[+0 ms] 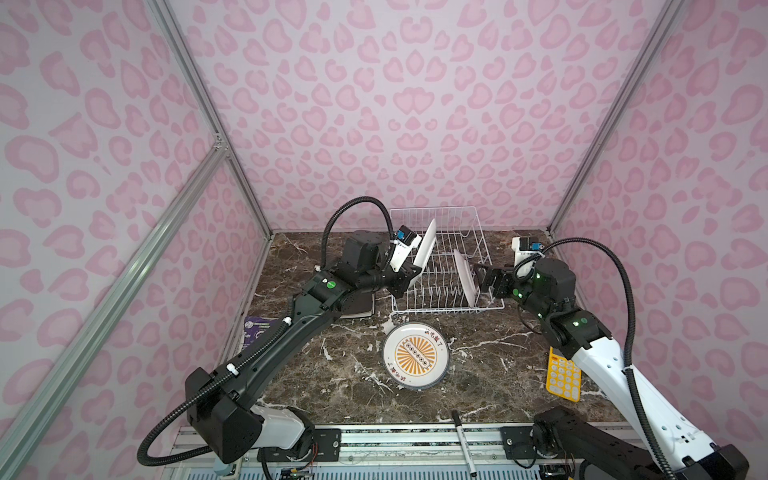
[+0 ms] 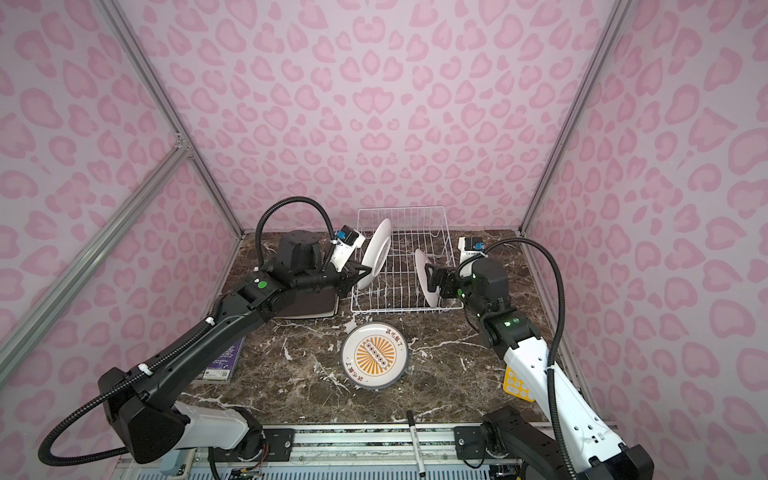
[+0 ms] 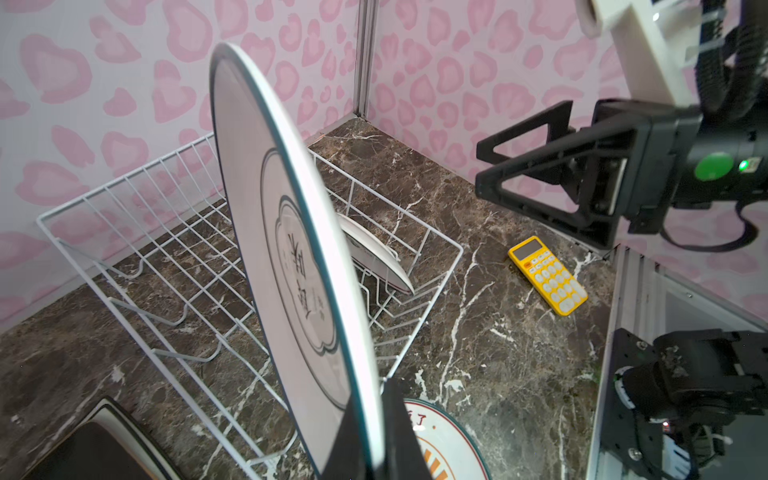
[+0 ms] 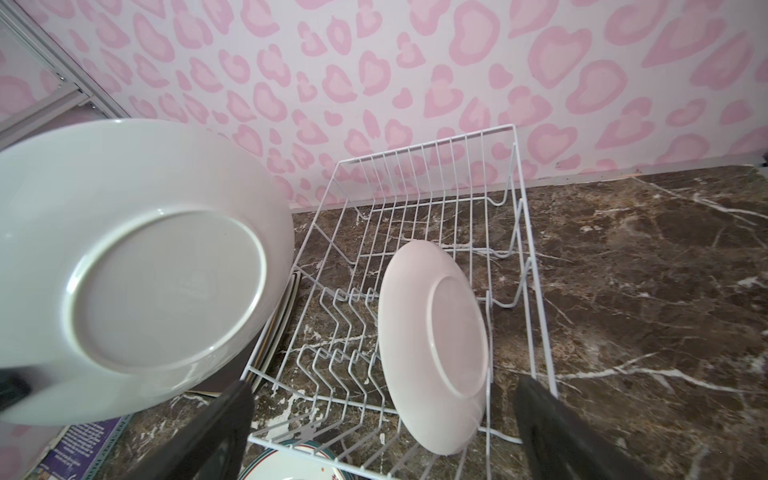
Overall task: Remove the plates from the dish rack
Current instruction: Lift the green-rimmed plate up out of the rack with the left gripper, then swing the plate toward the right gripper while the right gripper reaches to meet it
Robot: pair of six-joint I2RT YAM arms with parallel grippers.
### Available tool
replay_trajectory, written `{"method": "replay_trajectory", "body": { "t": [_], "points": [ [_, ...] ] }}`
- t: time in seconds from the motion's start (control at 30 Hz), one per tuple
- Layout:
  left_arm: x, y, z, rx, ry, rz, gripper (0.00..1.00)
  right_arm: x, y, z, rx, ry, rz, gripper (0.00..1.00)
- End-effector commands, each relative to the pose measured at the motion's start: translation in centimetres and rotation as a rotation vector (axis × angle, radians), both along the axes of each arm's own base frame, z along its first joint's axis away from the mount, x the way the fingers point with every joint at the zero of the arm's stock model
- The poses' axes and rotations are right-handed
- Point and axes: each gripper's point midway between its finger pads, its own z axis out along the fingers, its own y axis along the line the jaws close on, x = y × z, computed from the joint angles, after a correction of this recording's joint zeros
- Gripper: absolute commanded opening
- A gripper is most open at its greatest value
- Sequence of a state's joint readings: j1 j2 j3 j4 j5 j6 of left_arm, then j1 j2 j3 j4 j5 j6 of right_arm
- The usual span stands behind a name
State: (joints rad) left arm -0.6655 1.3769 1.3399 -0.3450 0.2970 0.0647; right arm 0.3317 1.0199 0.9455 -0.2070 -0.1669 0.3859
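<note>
Plainly, red Chinese characters (image 1: 431, 334) rim the sunburst plate (image 1: 415, 356).

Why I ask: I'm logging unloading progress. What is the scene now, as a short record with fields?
left gripper: shut on the held plate, round and white, on edge over the rack's left side
right gripper: open, close beside the standing plate
dish rack: only the standing plate rests in its prongs
table: sunburst plate flat before the rack; dark notebook left of it
other: yellow calculator at right
</note>
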Motion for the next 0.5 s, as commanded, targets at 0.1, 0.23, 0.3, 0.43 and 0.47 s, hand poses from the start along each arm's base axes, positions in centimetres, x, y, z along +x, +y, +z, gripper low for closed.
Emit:
{"method": "replay_trajectory", "body": {
  "t": [0.1, 0.23, 0.3, 0.43, 0.47],
  "points": [
    [1.0, 0.7, -0.1, 0.145, -0.245, 0.048, 0.04, 0.3, 1.4, 0.7, 0.08, 0.039, 0.052, 0.99],
    [0.5, 0.9, -0.7, 0.209, -0.304, 0.027, 0.04, 0.6, 1.6, 1.4, 0.081, 0.02, 0.059, 0.99],
    [0.1, 0.6, -0.9, 0.242, -0.339, 0.011, 0.04, 0.7, 1.7, 1.7, 0.079, 0.015, 0.064, 0.98],
    [-0.4, 0.0, -1.9, 0.346, -0.451, 0.01, 0.04, 0.8, 2.3, 2.0, 0.091, 0.027, 0.095, 0.96],
    [-0.5, -0.1, -2.3, 0.382, -0.481, 0.01, 0.04, 0.7, 2.5, 2.0, 0.095, 0.034, 0.103, 0.96]
  ]
}}
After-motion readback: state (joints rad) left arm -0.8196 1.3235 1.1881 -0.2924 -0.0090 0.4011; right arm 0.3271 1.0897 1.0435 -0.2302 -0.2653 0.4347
